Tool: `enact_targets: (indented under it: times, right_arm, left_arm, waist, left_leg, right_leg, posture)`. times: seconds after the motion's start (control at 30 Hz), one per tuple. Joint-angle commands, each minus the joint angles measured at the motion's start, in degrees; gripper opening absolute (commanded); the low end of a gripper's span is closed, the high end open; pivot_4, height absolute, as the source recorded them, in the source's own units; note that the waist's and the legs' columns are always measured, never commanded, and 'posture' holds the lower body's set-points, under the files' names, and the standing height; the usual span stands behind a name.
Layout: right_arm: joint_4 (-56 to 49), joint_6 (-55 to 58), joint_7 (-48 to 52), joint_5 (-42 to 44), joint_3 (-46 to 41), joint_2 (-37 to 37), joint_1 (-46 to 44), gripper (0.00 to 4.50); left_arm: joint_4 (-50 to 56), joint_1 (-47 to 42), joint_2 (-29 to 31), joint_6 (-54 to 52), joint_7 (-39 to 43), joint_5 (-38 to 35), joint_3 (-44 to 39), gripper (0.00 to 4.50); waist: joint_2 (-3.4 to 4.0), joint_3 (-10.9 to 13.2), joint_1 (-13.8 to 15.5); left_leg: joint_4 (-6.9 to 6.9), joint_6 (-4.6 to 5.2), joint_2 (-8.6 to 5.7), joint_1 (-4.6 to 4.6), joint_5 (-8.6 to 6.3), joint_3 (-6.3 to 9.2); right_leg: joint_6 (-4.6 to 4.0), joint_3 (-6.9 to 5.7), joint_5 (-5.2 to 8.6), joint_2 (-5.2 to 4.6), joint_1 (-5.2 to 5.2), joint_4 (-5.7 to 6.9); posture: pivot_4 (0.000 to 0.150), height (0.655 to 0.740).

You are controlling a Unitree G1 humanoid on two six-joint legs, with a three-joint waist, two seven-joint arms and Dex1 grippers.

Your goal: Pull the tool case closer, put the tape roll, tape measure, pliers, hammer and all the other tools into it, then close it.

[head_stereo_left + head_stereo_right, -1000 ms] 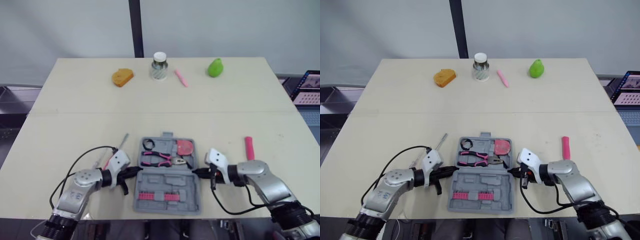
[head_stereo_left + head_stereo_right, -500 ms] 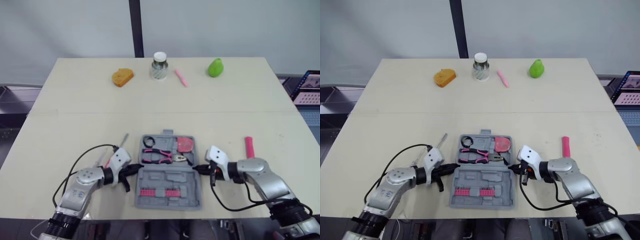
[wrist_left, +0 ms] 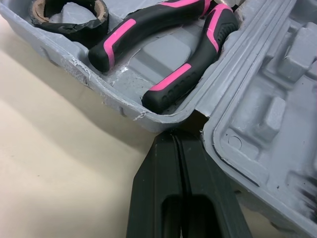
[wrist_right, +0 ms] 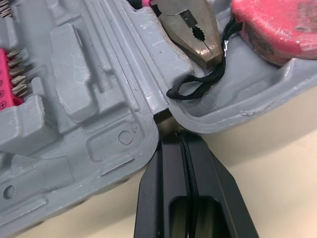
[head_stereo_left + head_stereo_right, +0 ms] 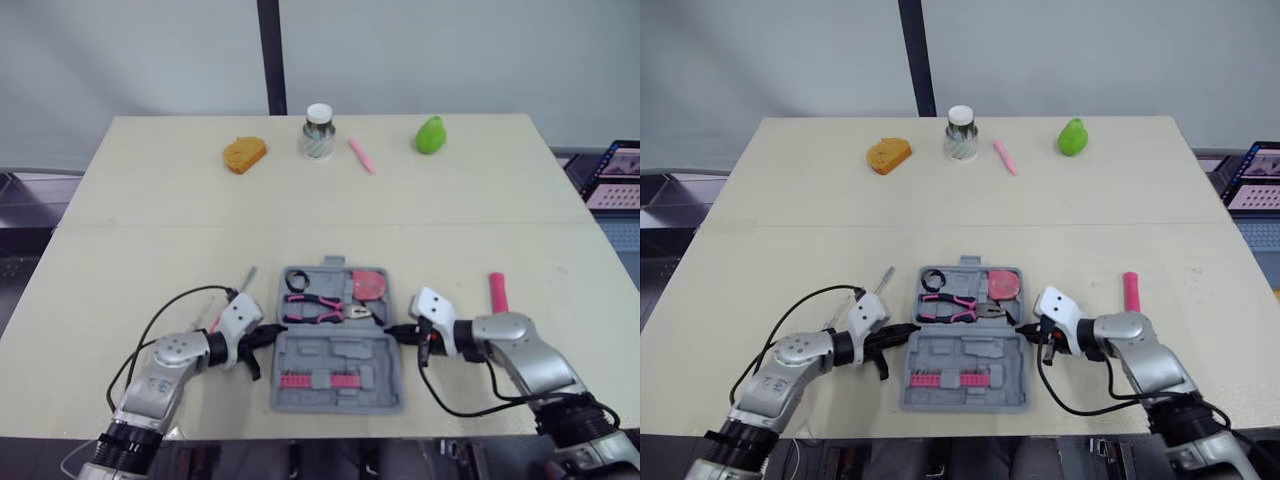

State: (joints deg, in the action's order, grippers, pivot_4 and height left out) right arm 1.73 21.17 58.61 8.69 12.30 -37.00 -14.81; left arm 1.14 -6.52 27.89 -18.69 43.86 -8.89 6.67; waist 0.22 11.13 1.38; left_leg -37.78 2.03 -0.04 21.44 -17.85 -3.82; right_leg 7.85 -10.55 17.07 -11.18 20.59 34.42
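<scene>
The grey tool case (image 5: 335,350) lies open near the table's front edge. Its far half holds a black tape roll (image 5: 296,281), pink-and-black pliers (image 5: 318,310) and a pink tape measure (image 5: 369,285). A strip of pink bits (image 5: 320,380) sits in the near half. My left gripper (image 5: 272,331) is shut, tips at the hinge notch on the case's left side (image 3: 176,134). On the right side, my right gripper (image 5: 392,333) is shut with its tips against the hinge (image 4: 179,133). A pink-handled tool (image 5: 497,293) lies right of the case. A screwdriver (image 5: 243,284) lies to the left.
Along the table's far edge stand an orange object (image 5: 244,154), a white-lidded jar (image 5: 318,131), a small pink item (image 5: 361,155) and a green object (image 5: 430,135). A laptop screen (image 5: 615,175) shows past the right table edge. Bare tabletop (image 5: 320,220) lies between the case and these.
The case and both shut grippers at its hinge have shifted slightly away from me. The near half looks a little shorter than before.
</scene>
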Motion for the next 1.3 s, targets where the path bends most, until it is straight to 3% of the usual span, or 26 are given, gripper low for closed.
enact_targets:
  times: [0.03, 1.3]
  right_arm:
    - [-1.5, -2.0, 0.1, 0.5, -0.3, 1.1, -0.8, 0.0]
    - [-1.5, -2.0, 0.7, 0.5, -1.1, 0.2, 1.1, 0.0]
  left_arm:
    - [0.4, -0.9, -0.9, 0.7, 0.0, -0.2, 0.5, 0.05]
    - [0.2, -0.5, 0.4, 0.3, 0.2, -0.1, -0.4, 0.05]
  waist:
    - [0.0, 0.0, 0.0]
    - [0.0, 0.0, 0.0]
  left_leg:
    - [0.0, 0.0, 0.0, 0.0, 0.0, 0.0]
    - [0.0, 0.0, 0.01, 0.0, 0.0, 0.0]
  right_leg:
    - [0.0, 0.0, 0.0, 0.0, 0.0, 0.0]
    - [0.0, 0.0, 0.0, 0.0, 0.0, -0.01]
  posture:
    - [0.15, 0.74]
    - [0.15, 0.74]
